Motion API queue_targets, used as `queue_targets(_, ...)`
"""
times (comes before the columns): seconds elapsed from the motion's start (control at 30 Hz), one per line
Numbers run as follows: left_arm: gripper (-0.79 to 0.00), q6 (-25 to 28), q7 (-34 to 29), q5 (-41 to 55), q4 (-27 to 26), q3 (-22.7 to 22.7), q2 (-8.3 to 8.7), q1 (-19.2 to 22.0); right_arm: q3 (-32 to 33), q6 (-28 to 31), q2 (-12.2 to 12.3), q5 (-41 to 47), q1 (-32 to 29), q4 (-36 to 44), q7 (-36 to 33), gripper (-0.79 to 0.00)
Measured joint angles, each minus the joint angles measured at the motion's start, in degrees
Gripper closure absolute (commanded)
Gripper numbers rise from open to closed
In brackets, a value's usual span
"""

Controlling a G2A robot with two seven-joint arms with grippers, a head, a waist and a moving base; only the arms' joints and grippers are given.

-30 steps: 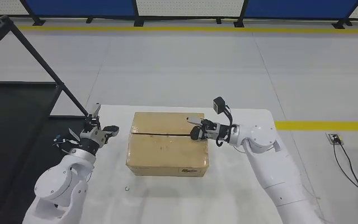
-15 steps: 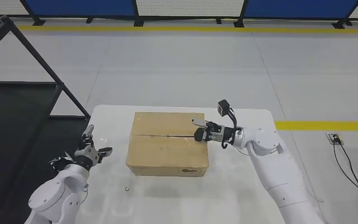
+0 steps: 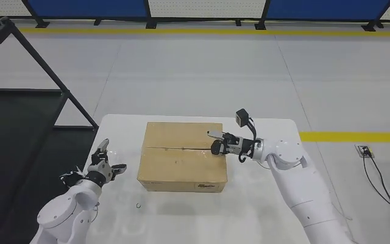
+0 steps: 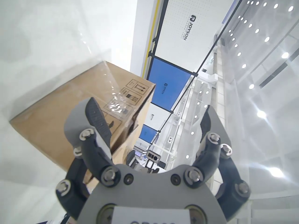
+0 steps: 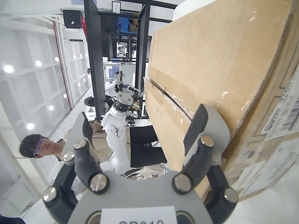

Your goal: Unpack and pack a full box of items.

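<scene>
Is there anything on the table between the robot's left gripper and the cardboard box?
No. The top view shows just bare table between the open left gripper and the box.

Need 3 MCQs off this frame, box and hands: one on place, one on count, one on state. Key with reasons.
1. Where is the right hand?
A. At the top edge of the box, near the flap seam
B. Behind the box, well clear of it
C. Inside the box

2. How many boxes stand on the table?
A. Three
B. One
C. Two

3. What state is the left hand in?
A. Shut on a flap
B. Shut on nothing
C. Open, holding nothing

Key:
1 A: the top view shows it over the box's edge, near the seam.
2 B: the top view shows a single cardboard box.
3 C: its fingers are spread with nothing between them, apart from the box.
</scene>
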State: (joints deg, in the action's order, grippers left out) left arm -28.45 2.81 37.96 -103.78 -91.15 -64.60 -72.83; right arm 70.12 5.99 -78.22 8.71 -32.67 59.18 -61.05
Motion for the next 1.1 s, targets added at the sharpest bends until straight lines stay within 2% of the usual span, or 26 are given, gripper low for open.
queue_targets(0.23,-0.785,2.4,0.19,-0.49,8.12,3.82,-0.71,3.94,-1.03,-1.43,0.28,-0.79,-0.79,2.95,0.33,-0.785)
queue_targets(0.57,-0.785,5.16,-0.3,-2.54,19.86,9.78,-1.94,12.61,-1.19,-2.04,1.04,-1.49,-1.79,5.32,-0.52,-0.785)
queue_targets(0.87,-0.785,7.21,-0.16,-3.25,26.79,13.5,-3.13,18.2,-1.43,-1.49,1.22,-0.12,-2.64,6.23,2.51,-0.785)
queue_targets(1.1,-0.785,8.02,-0.06,-3.02,29.78,14.6,-3.79,20.01,-2.2,-2.33,1.07,0.29,-1.26,5.0,5.5,-0.785)
